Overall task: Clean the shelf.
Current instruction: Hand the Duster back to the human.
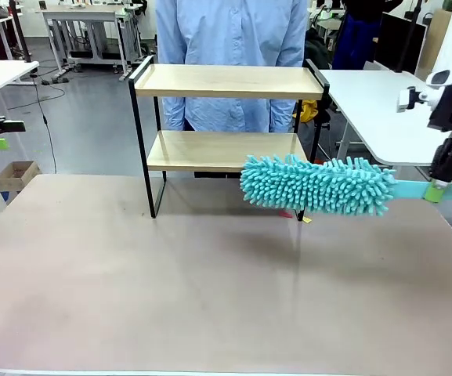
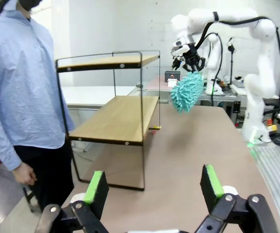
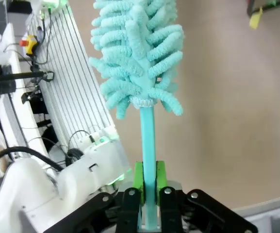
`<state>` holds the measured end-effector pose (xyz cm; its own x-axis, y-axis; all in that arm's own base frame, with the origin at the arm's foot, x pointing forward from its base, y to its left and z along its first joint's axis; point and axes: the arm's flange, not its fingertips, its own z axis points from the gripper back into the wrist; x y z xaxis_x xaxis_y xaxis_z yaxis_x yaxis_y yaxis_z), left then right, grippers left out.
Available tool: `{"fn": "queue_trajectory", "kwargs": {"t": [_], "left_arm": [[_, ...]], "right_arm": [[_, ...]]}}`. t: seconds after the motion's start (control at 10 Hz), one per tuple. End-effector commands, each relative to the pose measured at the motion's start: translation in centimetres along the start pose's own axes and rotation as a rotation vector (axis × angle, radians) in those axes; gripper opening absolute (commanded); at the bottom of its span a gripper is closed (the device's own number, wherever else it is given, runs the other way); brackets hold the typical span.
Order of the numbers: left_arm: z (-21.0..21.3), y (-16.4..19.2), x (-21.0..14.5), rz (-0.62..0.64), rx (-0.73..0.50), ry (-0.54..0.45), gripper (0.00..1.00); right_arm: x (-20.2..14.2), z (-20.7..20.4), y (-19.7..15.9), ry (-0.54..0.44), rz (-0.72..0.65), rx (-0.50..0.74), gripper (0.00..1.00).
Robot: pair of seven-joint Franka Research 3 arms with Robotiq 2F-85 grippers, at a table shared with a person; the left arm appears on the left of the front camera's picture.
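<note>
Front view looks across a bare beige table (image 1: 210, 290) into a workshop with white tables and a person in a light blue shirt (image 1: 233, 31). At its far side stands the two-tier shelf (image 1: 229, 117), light wooden boards in a thin black frame, both boards bare. Right gripper (image 3: 148, 182) clamps the handle of a fluffy turquoise duster (image 1: 316, 186), held just right of the lower board. Left gripper (image 2: 154, 187) hangs spread open, empty, at the table's left end.

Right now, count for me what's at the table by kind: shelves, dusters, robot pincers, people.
Shelf: 1
Turquoise duster: 1
Pincers: 2, the left pincer open, the right pincer shut on the duster's handle
Person: 1
Total: 5
</note>
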<state>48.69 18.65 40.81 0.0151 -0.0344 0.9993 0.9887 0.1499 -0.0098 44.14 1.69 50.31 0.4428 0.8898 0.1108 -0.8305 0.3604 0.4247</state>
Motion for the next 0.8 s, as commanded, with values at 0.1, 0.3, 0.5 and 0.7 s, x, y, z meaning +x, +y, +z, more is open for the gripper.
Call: {"fn": "queue_trajectory", "kwargs": {"t": [0.1,0.3,0.5,0.7], "left_arm": [[-2.2,-5.4,2.0,0.067,0.041,-0.003,1.00],[-3.5,-8.3,2.4,0.113,0.063,-0.014,1.00],[-5.1,-10.7,3.0,0.163,0.067,-0.002,1.00],[-7.3,-11.9,2.5,0.233,0.046,0.018,1.00]], "right_arm": [[3.5,-0.5,-2.5,-0.039,0.213,0.052,0.13],[5.2,-1.3,-2.5,-0.020,0.269,0.016,0.13],[6.1,-1.4,-1.2,-0.052,0.365,0.009,0.13],[5.7,-0.1,0.5,-0.072,0.466,-0.011,0.13]]}}
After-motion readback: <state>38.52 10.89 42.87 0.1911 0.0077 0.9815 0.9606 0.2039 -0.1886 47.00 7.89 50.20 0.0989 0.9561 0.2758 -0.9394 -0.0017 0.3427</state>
